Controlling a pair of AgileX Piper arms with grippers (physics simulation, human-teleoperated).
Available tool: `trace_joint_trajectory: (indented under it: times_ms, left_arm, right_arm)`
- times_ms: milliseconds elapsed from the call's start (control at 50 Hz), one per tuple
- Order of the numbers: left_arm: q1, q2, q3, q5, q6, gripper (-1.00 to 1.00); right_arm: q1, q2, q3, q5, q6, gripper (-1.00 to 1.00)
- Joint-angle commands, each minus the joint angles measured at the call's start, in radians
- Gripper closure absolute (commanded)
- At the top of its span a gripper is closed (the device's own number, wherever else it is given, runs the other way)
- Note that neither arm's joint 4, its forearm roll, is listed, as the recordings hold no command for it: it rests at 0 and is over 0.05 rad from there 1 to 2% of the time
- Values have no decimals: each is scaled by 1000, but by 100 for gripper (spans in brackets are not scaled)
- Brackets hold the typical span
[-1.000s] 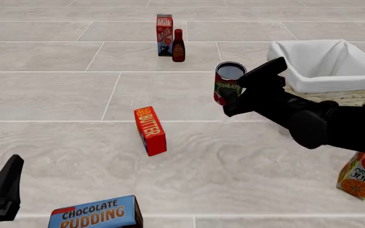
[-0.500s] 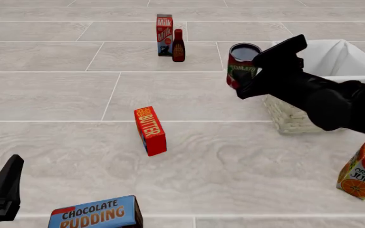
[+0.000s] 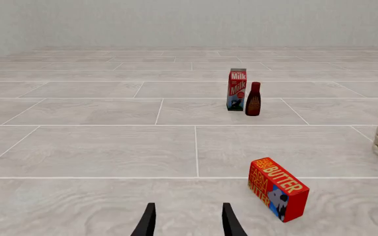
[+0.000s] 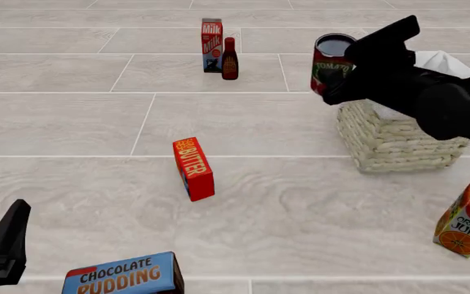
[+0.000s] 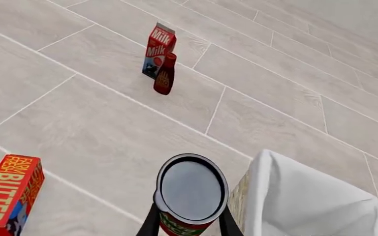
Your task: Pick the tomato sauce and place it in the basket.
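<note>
Tomato sauce (image 4: 330, 63) hangs upright, long axis vertical and grey top up, clenched in the right gripper's (image 4: 339, 68) fingers in the air at the basket's (image 4: 394, 142) near-left corner. Milk carton (image 4: 211, 45) and dark bottle (image 4: 230, 59) stand side by side, farther back. Left gripper's (image 3: 187, 223) fingers are spread, holding nothing.

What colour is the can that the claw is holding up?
Red label, green band, dark grey top: the tomato sauce, clearest in the front view.
</note>
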Motion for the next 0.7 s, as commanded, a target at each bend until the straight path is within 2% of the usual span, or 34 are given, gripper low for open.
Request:
trace_joint_trajectory:
  times_ms: [20, 240, 700]
  left_arm:
    - [0, 0, 0, 0, 0, -100]
    - [0, 0, 0, 0, 0, -100]
    - [0, 0, 0, 0, 0, -100]
  right_arm:
    - [-49, -11, -31, 25, 2, 100]
    - [-101, -19, -57, 44, -11, 100]
    - [-227, 16, -76, 15, -55, 100]
